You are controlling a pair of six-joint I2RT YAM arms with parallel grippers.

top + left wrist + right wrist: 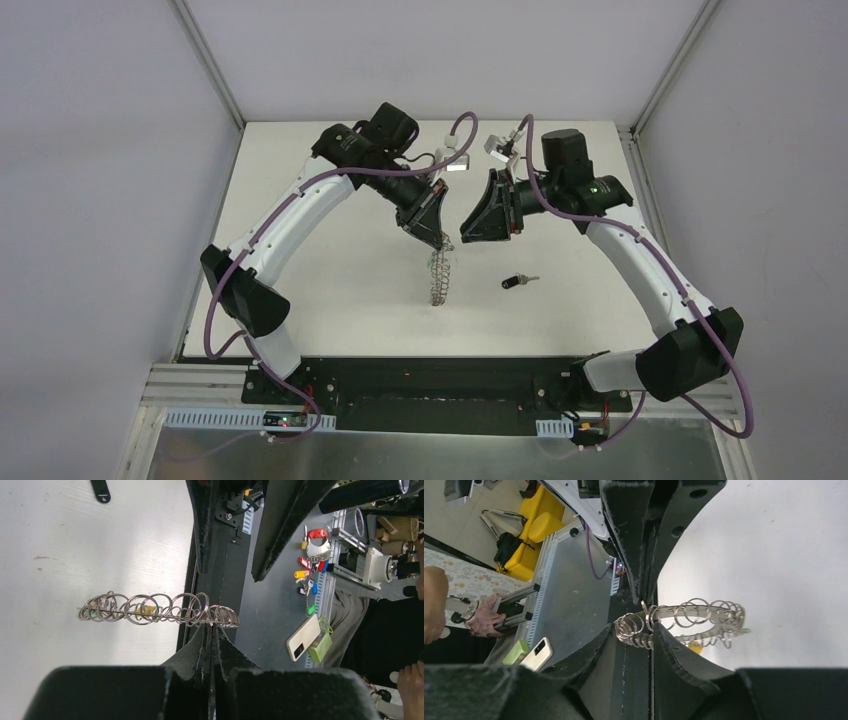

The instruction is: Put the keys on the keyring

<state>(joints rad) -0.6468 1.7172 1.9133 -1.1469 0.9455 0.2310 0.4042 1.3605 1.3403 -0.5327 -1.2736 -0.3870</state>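
Over the middle of the white worktop (330,200), the left gripper (432,238) points down and toward the right, and its jaws are clenched on the keyring (438,278). The keyring hangs from the tips as a narrow coil running toward the near edge. Whether its low end touches the worktop cannot be told. In the left wrist view the two fingers of this gripper (212,627) meet on the end of the keyring (120,609), which stretches away from them in a row of wire rings. A yellow-orange key (146,611) sits among the rings about midway along. A green key (89,614) sits at the end farthest from the gripper. Just to the right, the right gripper (468,236) faces the left one, tip close to tip. In its wrist view its jaws (635,627) stand apart, with the bunched end of the keyring (704,612) lying just beyond their tips. The left gripper's fingers come in from above onto the same end. The right pads do not yet press on the rings or straddle them. The yellow-orange key (695,647) shows under the loop and the green key (746,629) at its far tip. Farther right and nearer, the black key (516,283) lies loose on the worktop, apart from both grippers and from the keyring.
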